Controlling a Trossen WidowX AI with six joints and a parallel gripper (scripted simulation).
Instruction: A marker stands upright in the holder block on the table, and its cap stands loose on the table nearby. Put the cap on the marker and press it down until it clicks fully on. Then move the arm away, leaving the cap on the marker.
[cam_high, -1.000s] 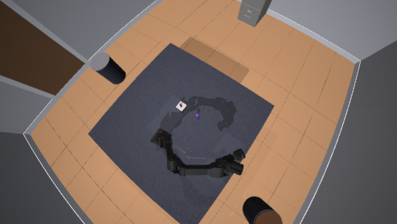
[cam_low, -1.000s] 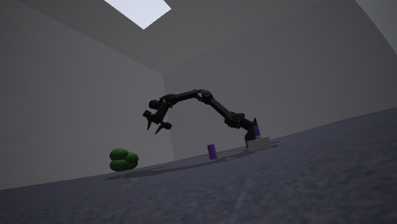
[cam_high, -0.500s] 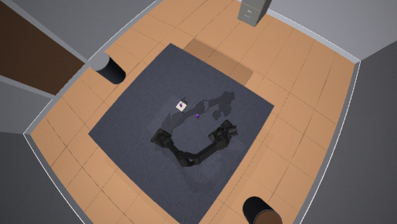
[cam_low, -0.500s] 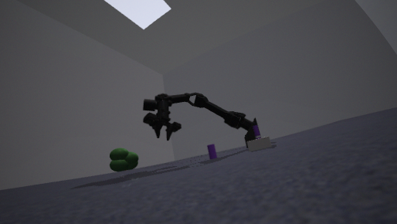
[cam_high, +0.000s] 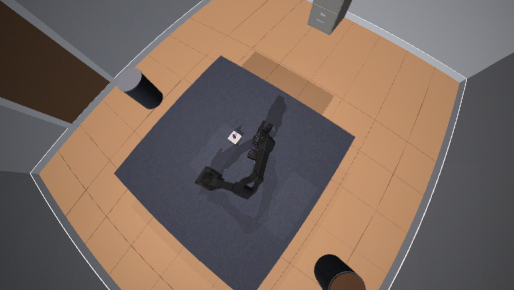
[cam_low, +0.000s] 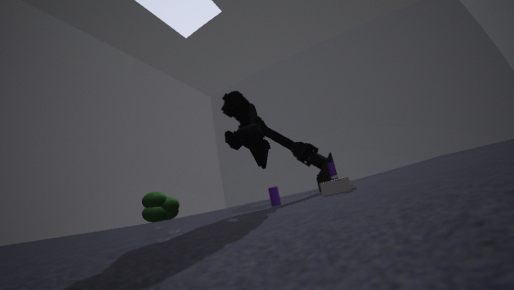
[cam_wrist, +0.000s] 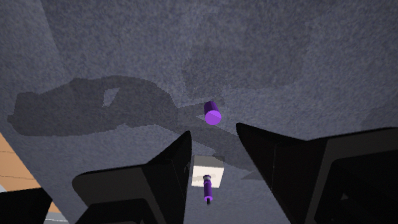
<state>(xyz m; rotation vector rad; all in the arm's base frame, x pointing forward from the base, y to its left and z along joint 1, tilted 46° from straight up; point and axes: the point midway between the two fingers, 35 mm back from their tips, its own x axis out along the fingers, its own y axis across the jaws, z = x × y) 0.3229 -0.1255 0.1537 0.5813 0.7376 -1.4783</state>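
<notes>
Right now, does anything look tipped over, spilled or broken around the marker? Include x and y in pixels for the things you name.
Nothing stands out: the marker (cam_low: 332, 169) (cam_wrist: 208, 190) is upright in its holder block (cam_high: 231, 140) (cam_low: 336, 187) (cam_wrist: 201, 178), and the cap (cam_low: 274, 196) (cam_wrist: 212, 114) stands nearby.
</notes>
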